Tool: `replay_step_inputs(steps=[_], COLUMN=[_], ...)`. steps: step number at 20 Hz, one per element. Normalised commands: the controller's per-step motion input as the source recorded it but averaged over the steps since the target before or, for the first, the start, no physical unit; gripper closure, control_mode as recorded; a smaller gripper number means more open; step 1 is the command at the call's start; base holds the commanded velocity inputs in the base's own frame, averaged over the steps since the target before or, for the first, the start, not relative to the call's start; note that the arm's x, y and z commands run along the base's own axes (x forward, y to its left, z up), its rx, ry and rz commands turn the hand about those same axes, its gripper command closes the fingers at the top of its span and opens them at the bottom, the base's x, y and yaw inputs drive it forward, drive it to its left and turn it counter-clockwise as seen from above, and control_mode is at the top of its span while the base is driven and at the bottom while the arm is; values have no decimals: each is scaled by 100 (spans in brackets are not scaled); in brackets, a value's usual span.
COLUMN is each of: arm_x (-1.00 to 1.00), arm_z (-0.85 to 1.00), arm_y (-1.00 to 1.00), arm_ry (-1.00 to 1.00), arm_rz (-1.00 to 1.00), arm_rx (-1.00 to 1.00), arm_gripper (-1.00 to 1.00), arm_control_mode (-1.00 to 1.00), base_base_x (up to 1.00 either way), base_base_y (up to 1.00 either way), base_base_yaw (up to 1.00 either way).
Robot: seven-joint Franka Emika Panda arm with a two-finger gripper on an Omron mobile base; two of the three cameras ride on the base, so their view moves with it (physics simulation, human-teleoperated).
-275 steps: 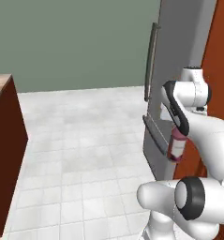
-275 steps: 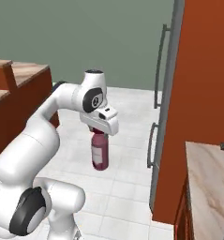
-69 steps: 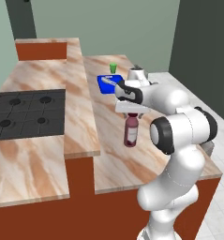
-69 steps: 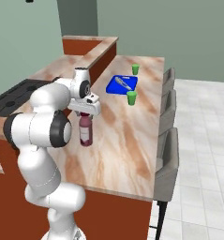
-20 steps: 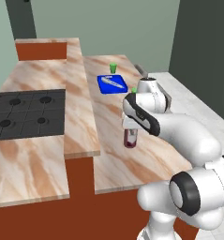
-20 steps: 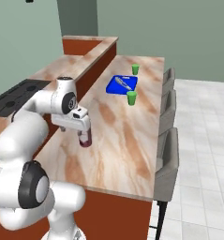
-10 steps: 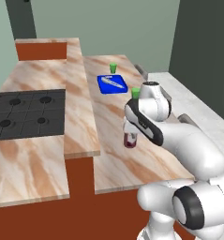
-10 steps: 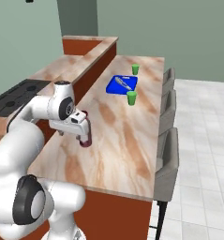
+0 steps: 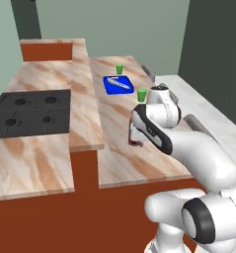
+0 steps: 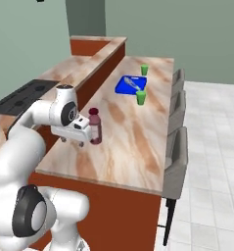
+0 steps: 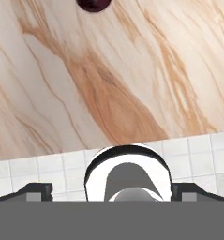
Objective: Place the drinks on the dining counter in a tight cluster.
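A stout maroon bottle, one of the drinks, stands upright and free on the dining counter, near its stove-side edge. My gripper is open and sits just on my side of the bottle, level with its neck, holding nothing. From the left base view my arm covers most of the bottle; the gripper hangs over the counter. The hand view has the bottle's dark base at its upper edge, well away from the fingers, over veined marble.
Farther along the counter lie a blue tray and two small green cups. Grey stools line the counter's far side. The black stove sits on the lower top beside it.
The hand has drawn back from the maroon bottle towards my base, staying at about the same height. The bottle stays standing where it was, now fully uncovered in the right base view.
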Motion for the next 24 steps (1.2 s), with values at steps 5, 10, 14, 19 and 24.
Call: replay_step_inputs(steps=[5, 10, 14, 19, 24], arm_x=[0, 0, 0, 0, 0], arm_z=[0, 0, 0, 0, 0], arm_y=[0, 0, 0, 0, 0], arm_ry=[0, 0, 0, 0, 0], arm_rz=[0, 0, 0, 0, 0], arm_rx=[0, 0, 0, 0, 0], arm_gripper=[-100, -100, -100, -100, -100], arm_control_mode=[100, 100, 100, 100, 100], base_base_x=[-53, -22, -11, -7, -4], base_base_y=[17, 17, 14, 15, 17], base_base_yaw=[46, 88, 98, 99, 95])
